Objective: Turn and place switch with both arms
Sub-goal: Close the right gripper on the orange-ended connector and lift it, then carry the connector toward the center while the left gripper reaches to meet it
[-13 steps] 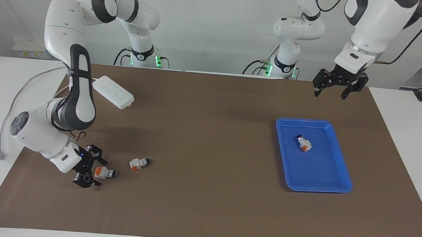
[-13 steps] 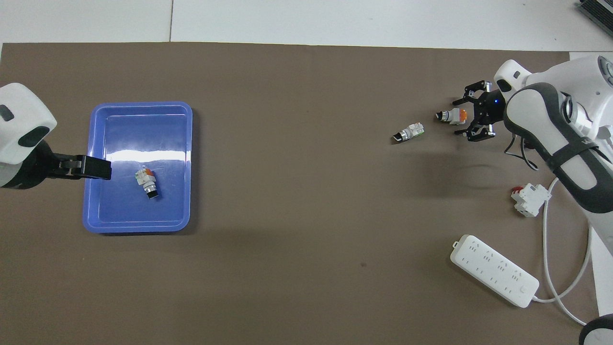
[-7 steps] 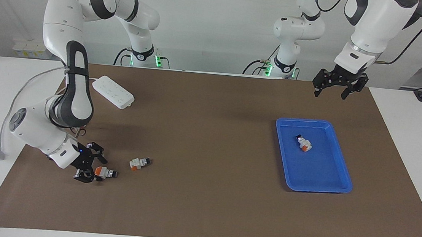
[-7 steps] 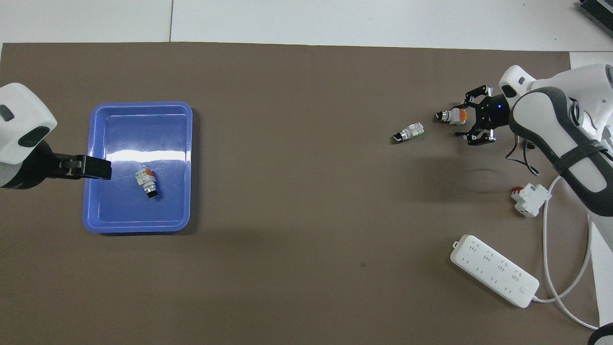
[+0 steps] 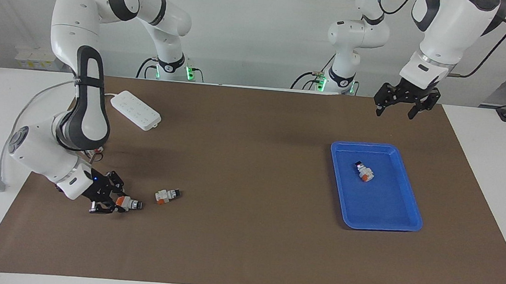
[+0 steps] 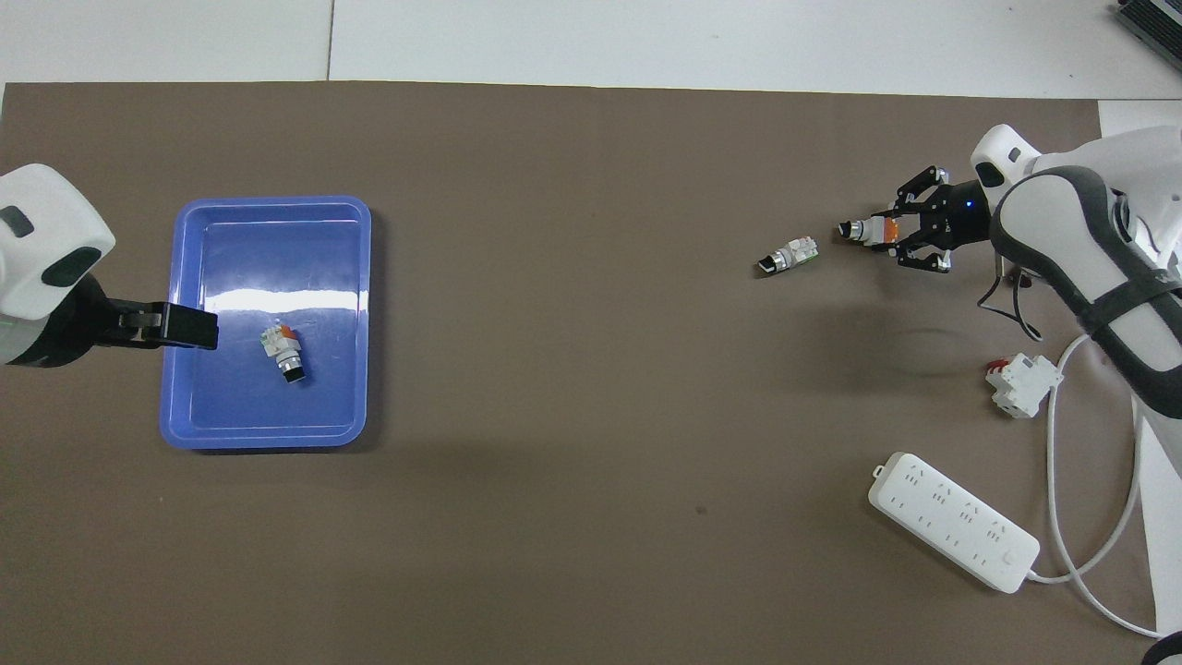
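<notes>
So, quick rundown:
Right gripper [image 5: 116, 202]: low at the right arm's end of the table, fingers clamped on the orange end block of a switch [image 5: 128, 203], knob sticking out toward the middle.
Left gripper [image 5: 399, 101]: waiting up in the air near the blue tray [image 5: 413, 199], jaws apart, holding nothing.
Other switches: 1 loose switch on the mat [image 5: 167, 195] just beside the held one, 1 switch in the tray [image 5: 364, 172].
Risk: grip sits on the very end of the block, so I reckon it could pivot or slip out on the lift; swinging low might clip the loose neighbour.
Room: breaker [image 6: 1019, 384] and power strip [image 6: 953, 520] lie nearer the robots; the mat's middle looks open for a handover.
</notes>
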Motion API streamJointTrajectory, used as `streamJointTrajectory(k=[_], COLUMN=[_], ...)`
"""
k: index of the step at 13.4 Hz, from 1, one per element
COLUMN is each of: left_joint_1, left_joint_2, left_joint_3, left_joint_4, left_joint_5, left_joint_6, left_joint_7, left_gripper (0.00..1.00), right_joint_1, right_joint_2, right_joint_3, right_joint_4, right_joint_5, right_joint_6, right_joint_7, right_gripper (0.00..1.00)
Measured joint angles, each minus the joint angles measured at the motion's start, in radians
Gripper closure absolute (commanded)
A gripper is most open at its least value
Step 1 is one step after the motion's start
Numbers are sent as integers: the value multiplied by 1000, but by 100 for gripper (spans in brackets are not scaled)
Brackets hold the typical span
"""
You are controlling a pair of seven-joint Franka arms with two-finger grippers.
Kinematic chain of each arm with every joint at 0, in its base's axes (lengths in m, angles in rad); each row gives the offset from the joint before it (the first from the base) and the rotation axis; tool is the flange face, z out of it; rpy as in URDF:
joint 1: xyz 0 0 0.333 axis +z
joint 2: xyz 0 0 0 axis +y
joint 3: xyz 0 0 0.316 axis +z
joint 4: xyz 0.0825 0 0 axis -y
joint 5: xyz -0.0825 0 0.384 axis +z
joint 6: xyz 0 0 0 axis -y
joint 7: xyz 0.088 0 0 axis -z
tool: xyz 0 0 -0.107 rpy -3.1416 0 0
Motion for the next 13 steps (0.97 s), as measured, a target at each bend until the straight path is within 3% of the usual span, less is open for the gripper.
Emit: streamJointTrajectory(k=[7, 13], left_joint_1=[0, -2], left_joint_2=[-4, -3], left_joint_3=[0, -4], left_joint_4=[-6, -28], left_joint_5=[-123, -355], left_joint_6=[6, 55], left_joint_7=[0, -63], left_gripper=[9, 35], right_joint_1=[3, 90], right_joint_2=[-46, -201], right_joint_3=[61, 103], right_joint_4=[-6, -11], right_joint_5=[80, 89], right_joint_6=[-46, -145], right_joint_7=[1, 114], right_gripper=[100, 100])
